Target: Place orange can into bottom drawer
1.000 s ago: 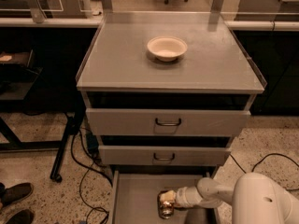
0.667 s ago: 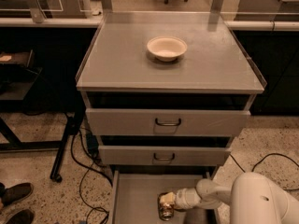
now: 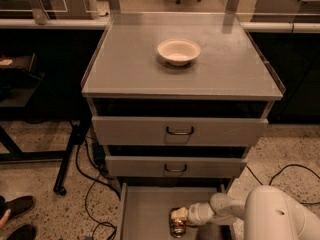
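Camera view looks down on a grey cabinet with three drawers. The bottom drawer (image 3: 142, 209) is pulled out. The orange can (image 3: 175, 228) is seen standing inside it, right of the middle of the grey floor. The claw (image 3: 179, 217) is clenched on the top part of the orange can and is held out from the white arm (image 3: 270, 216) on the right. A cream bowl (image 3: 178, 51) is set on the counter (image 3: 125, 69) above. Black cables (image 3: 87, 184) are spread on the floor at the left.
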`<state>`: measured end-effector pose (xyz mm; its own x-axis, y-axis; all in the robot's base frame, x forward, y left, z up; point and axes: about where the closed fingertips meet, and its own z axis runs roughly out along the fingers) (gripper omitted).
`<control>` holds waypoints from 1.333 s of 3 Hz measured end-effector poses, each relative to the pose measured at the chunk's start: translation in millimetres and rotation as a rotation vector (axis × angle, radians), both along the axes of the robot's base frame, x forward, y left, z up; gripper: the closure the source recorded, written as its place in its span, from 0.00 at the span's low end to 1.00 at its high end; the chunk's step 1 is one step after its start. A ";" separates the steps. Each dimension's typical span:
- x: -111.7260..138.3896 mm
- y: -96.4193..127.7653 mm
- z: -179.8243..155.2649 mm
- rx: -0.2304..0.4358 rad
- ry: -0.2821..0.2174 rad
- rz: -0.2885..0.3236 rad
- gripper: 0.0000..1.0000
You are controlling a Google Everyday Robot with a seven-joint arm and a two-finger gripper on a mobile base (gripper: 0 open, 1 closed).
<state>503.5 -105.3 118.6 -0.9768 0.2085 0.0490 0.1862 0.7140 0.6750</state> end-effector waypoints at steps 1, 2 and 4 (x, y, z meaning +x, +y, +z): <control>0.0 0.0 0.0 0.000 0.000 0.000 0.81; 0.0 0.1 0.0 0.000 0.000 0.000 0.57; -0.1 0.1 -0.1 0.000 0.000 0.000 0.03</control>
<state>503.4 -105.2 118.5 -0.9768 0.2084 0.0492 0.1863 0.7139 0.6750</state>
